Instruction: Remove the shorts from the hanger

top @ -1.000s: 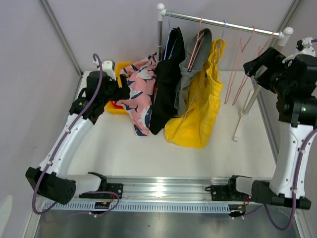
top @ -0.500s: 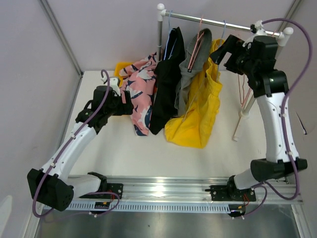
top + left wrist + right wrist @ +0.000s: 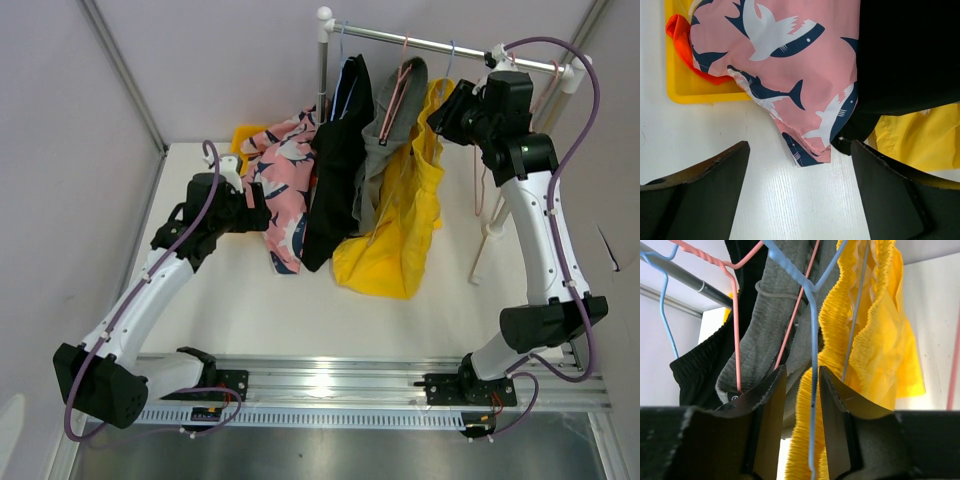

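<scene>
Narrowed to a slim gap, right gripper around the wire of the blue hanger and the waistband of the yellow shorts; cannot tell whether truly clamped. Beside these on the rail, grey shorts and black shorts. Spread wide, left gripper above the worktop, just below the hem of the pink shorts. In the yellow tray, orange-red shorts, partly under the pink.
</scene>
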Robot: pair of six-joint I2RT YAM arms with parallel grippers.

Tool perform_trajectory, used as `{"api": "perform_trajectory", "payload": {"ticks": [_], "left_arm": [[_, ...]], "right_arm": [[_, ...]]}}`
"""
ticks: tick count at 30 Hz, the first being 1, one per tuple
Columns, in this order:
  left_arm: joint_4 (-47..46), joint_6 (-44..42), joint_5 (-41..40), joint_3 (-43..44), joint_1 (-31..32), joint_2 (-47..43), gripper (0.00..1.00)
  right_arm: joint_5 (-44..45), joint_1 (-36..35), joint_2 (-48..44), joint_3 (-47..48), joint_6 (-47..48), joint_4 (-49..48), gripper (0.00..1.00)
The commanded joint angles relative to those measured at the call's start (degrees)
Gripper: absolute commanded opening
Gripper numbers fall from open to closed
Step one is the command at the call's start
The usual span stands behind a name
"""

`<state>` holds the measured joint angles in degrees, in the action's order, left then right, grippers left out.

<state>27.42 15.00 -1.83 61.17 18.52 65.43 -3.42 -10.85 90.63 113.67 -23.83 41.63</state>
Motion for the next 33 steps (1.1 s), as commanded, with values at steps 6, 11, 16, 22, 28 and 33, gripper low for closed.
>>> {"api": "perform_trajectory", "payload": {"ticks": [6, 11, 16, 22, 28, 33], "left_arm": [[-2.37, 0.64, 1.39, -0.35, 0.37, -1.71, 0.89], [-2.63, 0.46, 3.14, -0.52, 0.37, -1.80, 0.88], [-6.58, -3.57, 2.28, -1.66, 4.22, -6.53, 0.91], [-9.22, -6.30, 3.41, 4.39, 18.70, -10.14, 0.94], [-21.25, -4.98, 12.10, 4.49, 32.61, -8.66, 0.96], [-27.85, -6.48, 11.50, 6.15, 42.80, 0.48, 0.98]], "right_arm": [[0.96, -0.75, 1.48, -1.43, 0.19, -3.39, 0.25], [1.57, -0.75, 1.48, -1.25, 0.28, -2.96, 0.00], [0.96, -0.66, -0.36, 0.23, 0.10, -2.34, 0.00], [1.05, -1.28, -6.24, 1.29, -1.38, -3.48, 0.00], [2.36, -4.35, -9.15, 3.67, -2.79, -1.20, 0.00], [5.08, -6.72, -11.96, 2.88, -4.73, -0.76, 0.00]]}}
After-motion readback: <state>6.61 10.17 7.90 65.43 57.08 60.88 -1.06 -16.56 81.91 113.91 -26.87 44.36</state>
